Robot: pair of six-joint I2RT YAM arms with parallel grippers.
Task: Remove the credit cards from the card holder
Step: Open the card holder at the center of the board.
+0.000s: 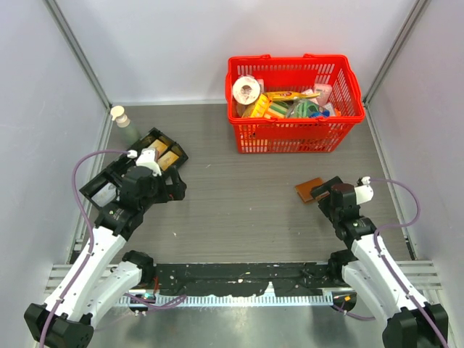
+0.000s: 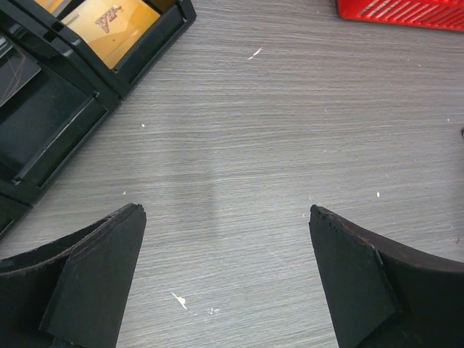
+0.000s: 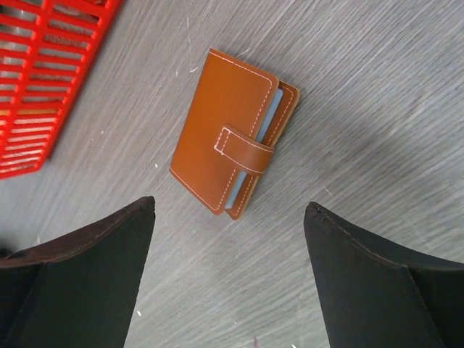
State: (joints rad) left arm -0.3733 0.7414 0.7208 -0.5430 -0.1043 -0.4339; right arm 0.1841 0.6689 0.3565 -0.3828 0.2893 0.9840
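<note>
From above, the card holder (image 1: 310,190) lies on the tabletop (image 1: 239,210) just ahead of my right end effector (image 1: 326,196), near the red basket (image 1: 290,138). My left end effector (image 1: 172,190) sits beside the black tray (image 1: 161,139).

In my left wrist view, the fingers are spread over bare tabletop, grasping nothing.

In my right wrist view, the jaws are spread wide and empty, and the holder is folded shut with its tab across. I judge that nothing is done yet: gripping, opening and pulling cards all remain.
</note>
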